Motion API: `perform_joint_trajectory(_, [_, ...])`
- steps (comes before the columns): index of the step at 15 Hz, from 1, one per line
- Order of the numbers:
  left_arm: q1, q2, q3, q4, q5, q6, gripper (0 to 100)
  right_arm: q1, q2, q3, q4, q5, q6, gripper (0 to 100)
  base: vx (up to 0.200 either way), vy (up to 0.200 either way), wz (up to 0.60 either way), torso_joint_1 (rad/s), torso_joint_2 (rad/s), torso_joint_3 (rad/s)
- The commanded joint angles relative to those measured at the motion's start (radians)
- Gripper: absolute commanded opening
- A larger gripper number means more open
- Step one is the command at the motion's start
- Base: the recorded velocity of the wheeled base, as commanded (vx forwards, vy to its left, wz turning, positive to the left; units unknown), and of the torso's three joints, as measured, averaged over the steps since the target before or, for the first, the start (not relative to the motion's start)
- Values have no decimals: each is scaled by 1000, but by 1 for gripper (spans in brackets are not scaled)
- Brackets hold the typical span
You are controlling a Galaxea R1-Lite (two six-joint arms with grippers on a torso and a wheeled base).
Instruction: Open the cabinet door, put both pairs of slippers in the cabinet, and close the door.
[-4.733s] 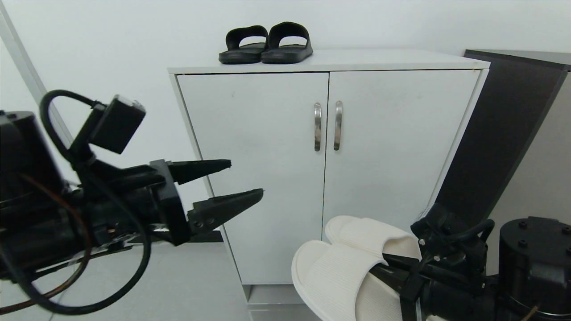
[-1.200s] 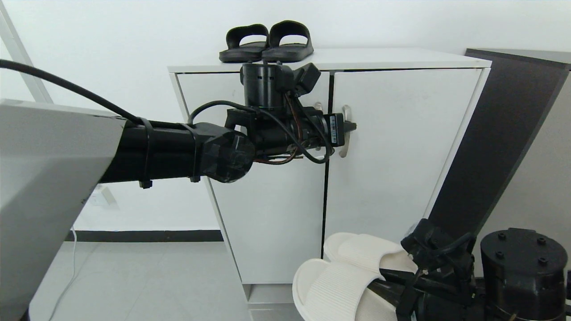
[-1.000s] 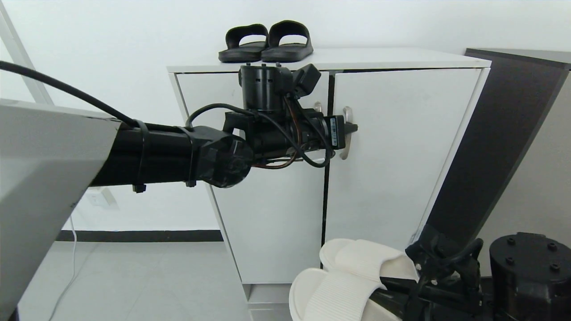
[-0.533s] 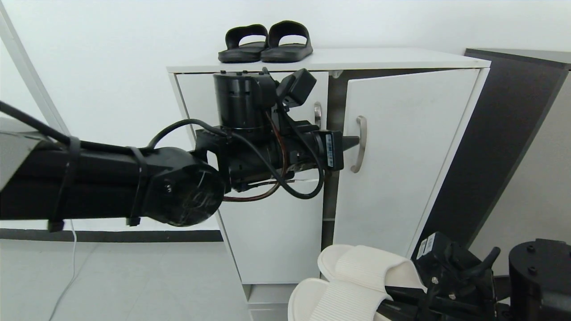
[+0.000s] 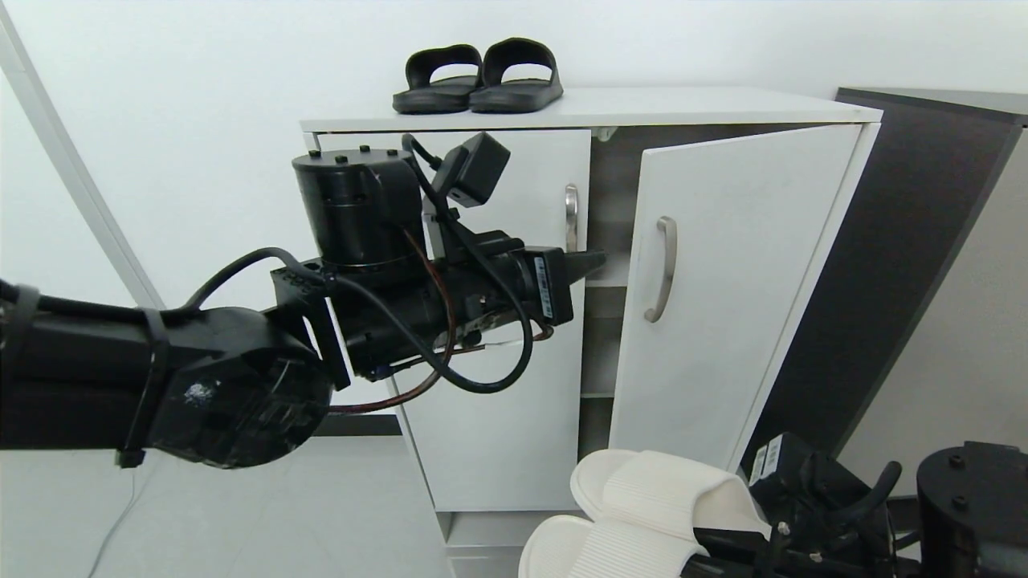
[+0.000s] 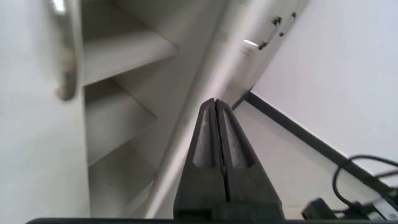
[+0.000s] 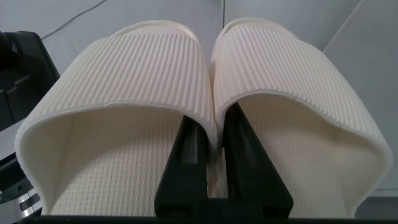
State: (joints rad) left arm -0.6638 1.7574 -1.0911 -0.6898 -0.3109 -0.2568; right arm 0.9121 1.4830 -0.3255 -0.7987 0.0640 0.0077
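White cabinet ajar, grey floor, perhaps tiled

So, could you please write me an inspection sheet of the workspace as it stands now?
Surface: cabinet top, white, bears the black slippers.
Job's things: right door ajar, left door shut; shelves inside bare where visible; black slippers side by side on top; white slippers held low in front of the cabinet.
Clutter: nothing seen.
Grippers: left gripper shut, empty, before the opening, apart from the handle; right gripper shut on the white slippers' inner walls.
Cables: black cable loops beside the left gripper; thin cord on the floor.
Surroundings: white wall; dark panel right of the cabinet.
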Motion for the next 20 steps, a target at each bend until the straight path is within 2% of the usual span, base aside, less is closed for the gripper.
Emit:
perform_joint_trajectory(1, [21, 51, -44, 1, -2, -13, 0, 1, 7, 0, 0, 0, 0, 0, 0, 0, 0, 0, 0, 0])
perform_joint_trajectory(5, [63, 212, -245, 3, -4, -19, 0, 1, 17, 0, 0, -1, 0, 0, 0, 0, 0, 0, 0, 0])
perform_joint_trajectory(9, [55, 298, -323, -17, -7, -15, 0, 1, 42, -1, -2, -3, 0, 0, 0, 0, 0, 0, 0, 0])
perform_joint_trajectory(11, [35, 318, -339, -50, -8, -16, 0, 1, 45, -1, -2, -3, 0, 0, 0, 0, 0, 0, 0, 0])
perform_joint_trajectory(14, [30, 326, -351, -47, -8, -19, 0, 1, 45, 0, 1, 0, 2, 0, 0, 0, 0, 0, 0, 0])
perform_joint_trajectory(16, [16, 323, -345, -50, 1, -29, 0, 8, 53, 8, 0, 2, 2, 0, -200, 0, 0, 2, 5, 5])
perform_joint_trajectory(18, [10, 310, -311, -54, 3, -39, 0, 10, 56, 11, 0, 2, 2, 0, -200, 0, 0, 5, 2, 0])
perform_joint_trajectory(20, [-28, 277, -239, -94, 1, -36, 0, 21, 56, 14, 0, 2, 2, 0, -200, 0, 0, -2, 2, 5])
